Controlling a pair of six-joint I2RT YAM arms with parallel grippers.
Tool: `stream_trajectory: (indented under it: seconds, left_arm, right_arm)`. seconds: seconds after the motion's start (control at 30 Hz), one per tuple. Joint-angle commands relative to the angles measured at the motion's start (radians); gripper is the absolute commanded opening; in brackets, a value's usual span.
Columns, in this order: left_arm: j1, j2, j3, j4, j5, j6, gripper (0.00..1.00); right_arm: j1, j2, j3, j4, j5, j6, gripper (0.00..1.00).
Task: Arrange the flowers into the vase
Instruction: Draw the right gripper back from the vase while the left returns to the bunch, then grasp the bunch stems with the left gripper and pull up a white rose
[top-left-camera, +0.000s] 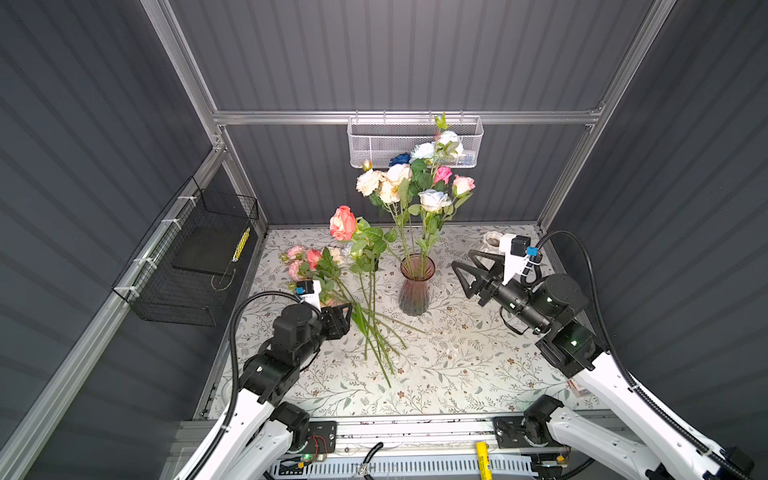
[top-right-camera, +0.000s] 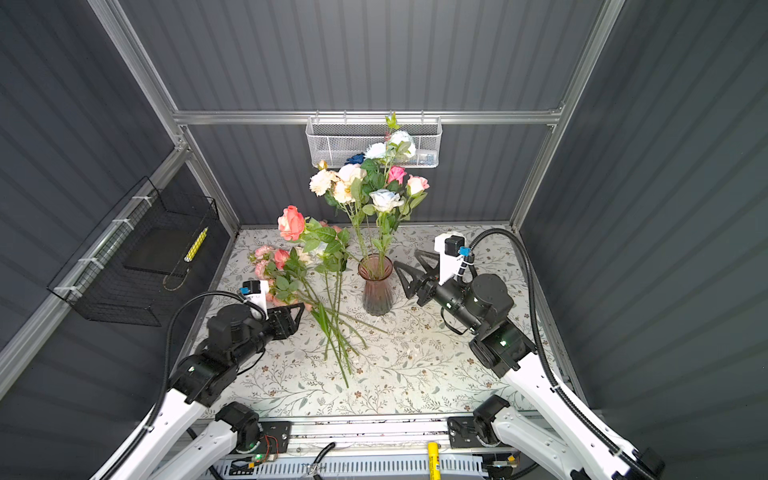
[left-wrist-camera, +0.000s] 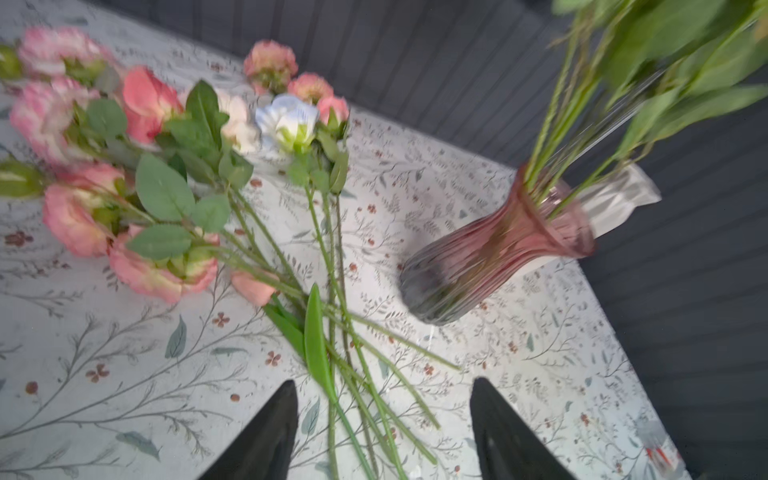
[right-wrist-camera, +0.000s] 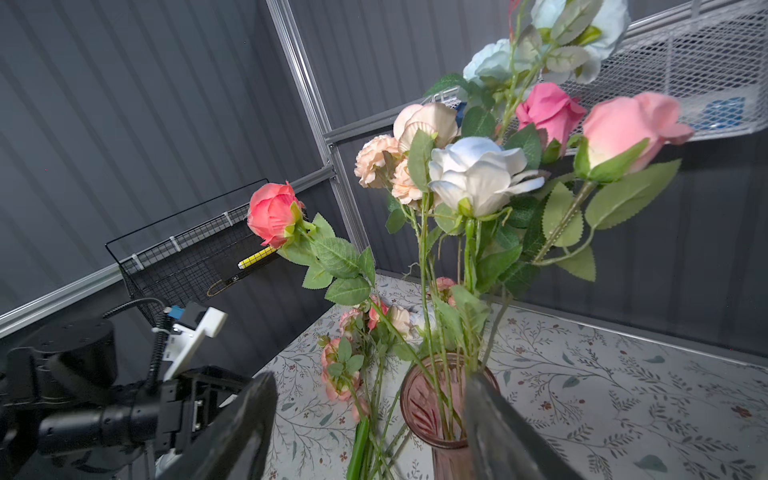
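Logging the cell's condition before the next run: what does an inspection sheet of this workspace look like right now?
Surface: floral cover, no spills seen.
Job's things: vase upright mid-table, holding a bunch; loose flowers piled left of it.
Clutter: pale vessel at back right corner.
Grippers: left tool open over the loose stems; right tool open beside the vase, empty.
Cables: black hoses loop from both wrists, no snag seen.
Surroundings: grey walls; black basket on the left; white basket on the back rail.
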Motion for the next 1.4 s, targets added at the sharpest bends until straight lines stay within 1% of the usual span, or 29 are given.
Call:
stream_trajectory:
  seconds: [0.0, 0.03, 0.17, 0.27, 0.37, 0.47, 0.63, 0.9, 1.0, 1.17, 1.23, 1.3, 1.33, 1.37]
  left_arm:
    - [-0.001, 0.13, -0.05, 0.196, 0.05, -0.026, 0.62]
    - [-0.001, 0.179, -0.058, 0.259, 0.047, -0.028, 0.6]
    - [0.006, 0.396, -0.049, 0.468, 0.001, -0.03, 0.54]
    - [0.048, 0.57, -0.005, 0.581, -0.004, -0.031, 0.5]
    - [0.11, 0.724, 0.045, 0.647, 0.028, -0.056, 0.44]
    - [0.129, 0.819, 0.084, 0.682, 0.023, -0.053, 0.43]
    - [0.132, 0.912, 0.131, 0.719, 0.036, -0.05, 0.46]
    - [0.132, 1.036, 0.188, 0.753, 0.056, -0.051, 0.46]
    - [0.132, 1.081, 0.208, 0.764, 0.068, -0.051, 0.4]
    - [0.135, 1.075, 0.196, 0.808, 0.075, -0.063, 0.19]
    - [0.135, 1.063, 0.198, 0.812, 0.081, -0.064, 0.13]
    - [0.135, 1.068, 0.207, 0.803, 0.092, -0.065, 0.12]
    - [0.135, 1.075, 0.211, 0.797, 0.094, -0.067, 0.14]
    - [0.135, 1.081, 0.213, 0.793, 0.095, -0.068, 0.18]
  right_arm:
    - [-0.002, -0.021, -0.017, -0.011, -0.001, 0.015, 0.72]
    - [-0.002, -0.024, -0.019, -0.011, -0.002, 0.016, 0.72]
    - [-0.001, -0.041, -0.026, -0.013, -0.01, 0.02, 0.71]
    - [-0.001, -0.058, -0.026, -0.027, -0.007, 0.014, 0.71]
    - [-0.002, -0.08, -0.026, -0.043, -0.007, 0.01, 0.71]
    - [-0.001, -0.104, -0.031, -0.053, -0.006, 0.009, 0.71]
    - [-0.001, -0.127, -0.035, -0.064, -0.004, 0.003, 0.71]
    - [-0.002, -0.13, -0.038, -0.065, -0.01, 0.006, 0.71]
    - [-0.001, -0.133, -0.039, -0.072, -0.004, 0.001, 0.71]
    - [-0.001, -0.136, -0.038, -0.083, 0.004, -0.003, 0.71]
    - [-0.001, -0.134, -0.039, -0.083, 0.001, -0.001, 0.71]
    - [-0.002, -0.132, -0.041, -0.078, -0.001, 0.002, 0.71]
    - [-0.002, -0.13, -0.04, -0.077, -0.001, 0.004, 0.71]
    - [-0.001, -0.129, -0.038, -0.077, -0.003, 0.006, 0.71]
